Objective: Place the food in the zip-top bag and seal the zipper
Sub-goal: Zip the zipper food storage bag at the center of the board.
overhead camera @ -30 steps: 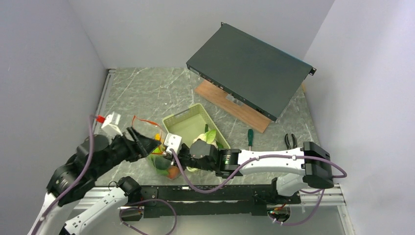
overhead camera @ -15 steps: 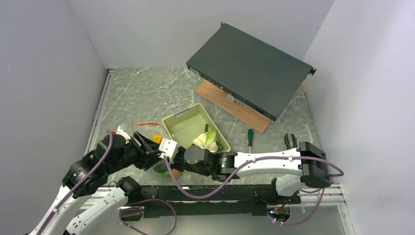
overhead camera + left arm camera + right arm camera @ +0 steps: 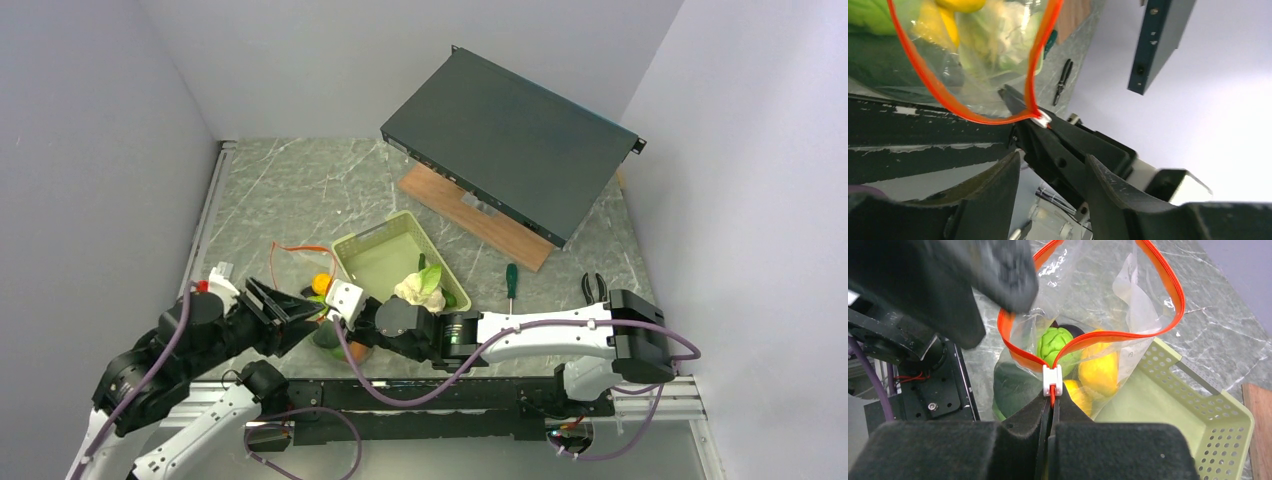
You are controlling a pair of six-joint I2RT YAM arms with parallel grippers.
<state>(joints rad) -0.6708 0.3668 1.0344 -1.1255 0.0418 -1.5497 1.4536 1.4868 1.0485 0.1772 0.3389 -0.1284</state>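
Zip-top bag mouth gaping, food inside; we see right hand pinching zipper at slider, left hand spread just left.

The top view was bright, evenly lit and sharp throughout, with only soft, faint shadows on the worktop. In the left wrist view the left gripper, close to the lens, loomed dark and blurred against a washed-out wall, while the right wrist view blurred the left gripper and caught small glints on the bag.
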